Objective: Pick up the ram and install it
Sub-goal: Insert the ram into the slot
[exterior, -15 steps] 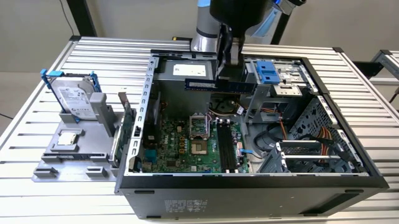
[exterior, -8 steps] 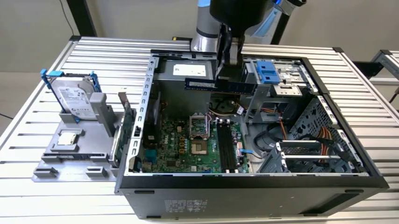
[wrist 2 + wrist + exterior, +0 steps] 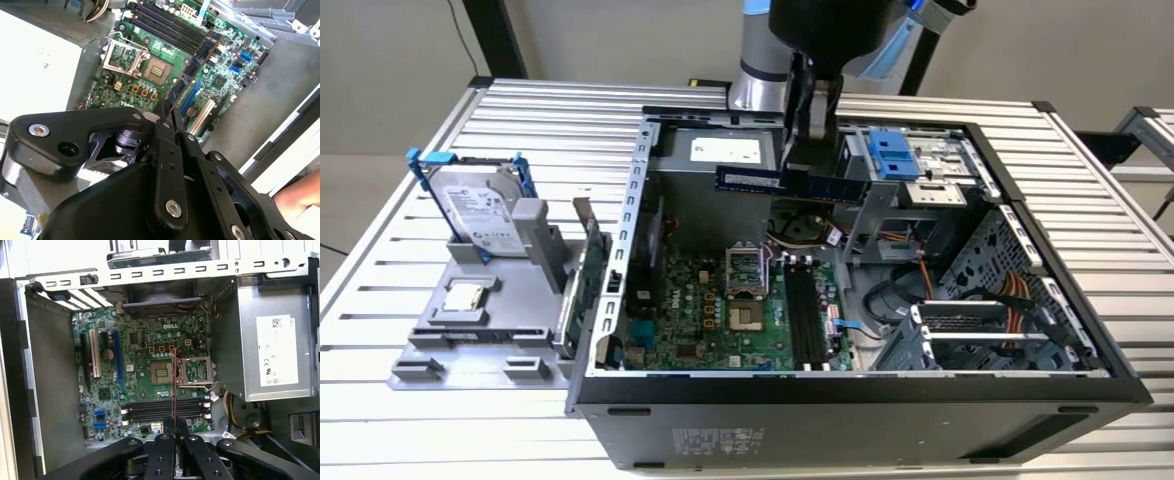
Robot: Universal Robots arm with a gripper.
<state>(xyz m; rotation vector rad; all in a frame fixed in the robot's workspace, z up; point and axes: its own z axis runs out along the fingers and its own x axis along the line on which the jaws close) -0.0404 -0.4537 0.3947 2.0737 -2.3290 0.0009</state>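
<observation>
The hand [image 3: 803,165] is closed narrow on the ram [image 3: 754,179], pinching the blue stick near its middle so that both ends jut out evenly, which should keep it balanced and level. In the exterior view it hangs in the air over the far part of the open computer case [image 3: 854,400], its long axis running across from that view's left to its right, clear of the case walls and of everything inside. The case lies on its side on the slatted surface [image 3: 560,110], so the motherboard [image 3: 707,310] faces up and can be reached from above. The black memory slots [image 3: 803,320] lie nearer the camera and well below the stick, with nothing seated in them, so the install is not yet done. In the first wrist view the ram [image 3: 173,385] shows edge-on as a thin line running out from between the fingertips of the hand [image 3: 173,424], crossing over the slots [image 3: 165,410]. A hard drive [image 3: 480,210] stands in a holder outside the case, on the exterior view's left.
</observation>
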